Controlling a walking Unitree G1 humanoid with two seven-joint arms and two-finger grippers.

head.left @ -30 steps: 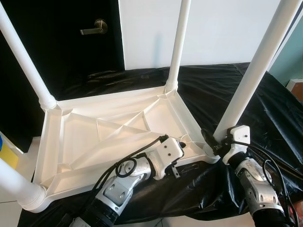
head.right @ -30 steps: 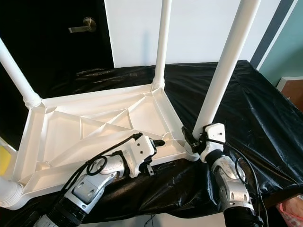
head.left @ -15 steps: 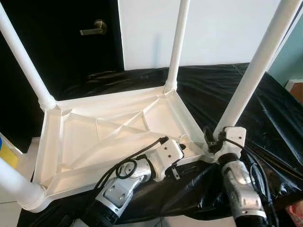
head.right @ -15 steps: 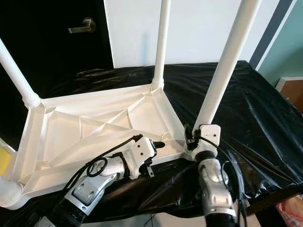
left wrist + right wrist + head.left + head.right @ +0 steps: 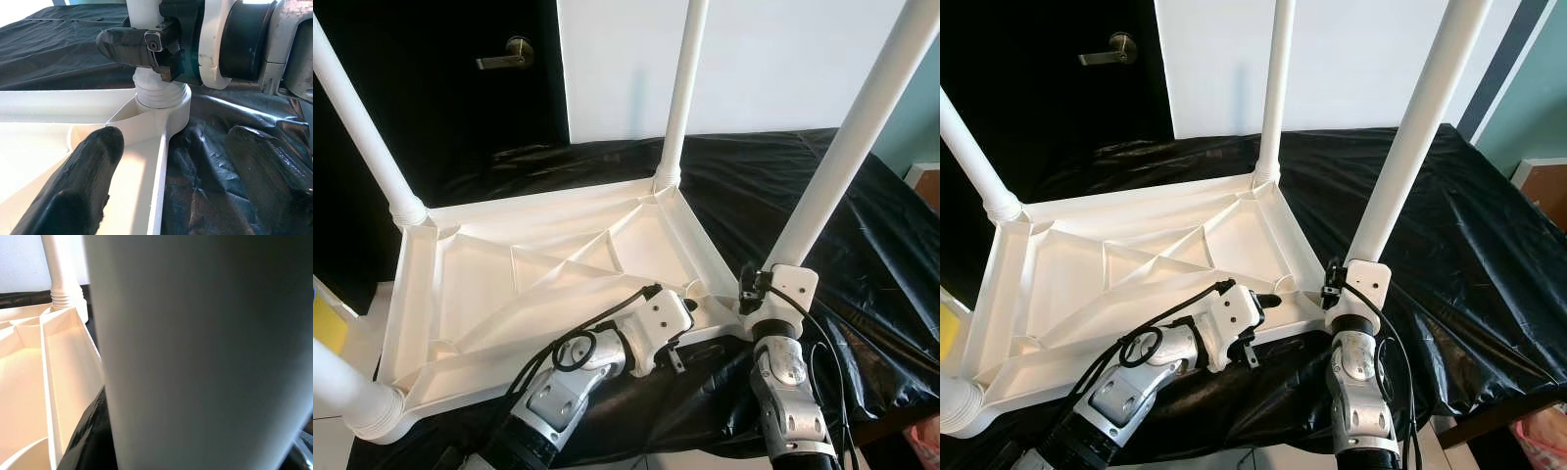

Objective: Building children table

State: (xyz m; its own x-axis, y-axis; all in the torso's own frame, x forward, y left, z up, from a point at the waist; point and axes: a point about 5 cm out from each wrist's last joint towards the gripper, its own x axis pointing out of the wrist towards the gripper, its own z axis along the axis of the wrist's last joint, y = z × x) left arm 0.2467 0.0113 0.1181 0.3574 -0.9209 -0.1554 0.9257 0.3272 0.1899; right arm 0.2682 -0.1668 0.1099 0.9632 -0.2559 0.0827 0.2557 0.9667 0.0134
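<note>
A white children's table point(image 5: 509, 284) lies upside down on a black cloth point(image 5: 891, 245), its legs pointing up. My right gripper point(image 5: 751, 290) is shut on the near-right leg point(image 5: 842, 147) just above its threaded collar point(image 5: 159, 93). One of its black fingers point(image 5: 134, 43) presses on that leg. In the right wrist view the leg point(image 5: 195, 357) is very close. My left gripper point(image 5: 171, 171) is open and straddles the table's rim beside the corner socket point(image 5: 166, 110). One of its fingers point(image 5: 73, 186) is over the tabletop and the other is over the cloth.
A black door with a lever handle point(image 5: 504, 57) and a white wall stand behind. The far-right leg point(image 5: 683, 88), far-left leg point(image 5: 362, 127) and near-left leg point(image 5: 342, 392) rise around the tabletop. A yellow object point(image 5: 325, 323) is at the left edge.
My right forearm has swung left, from out at the right to straight below the near-right leg, with the gripper still on the leg. The left arm has stayed put.
</note>
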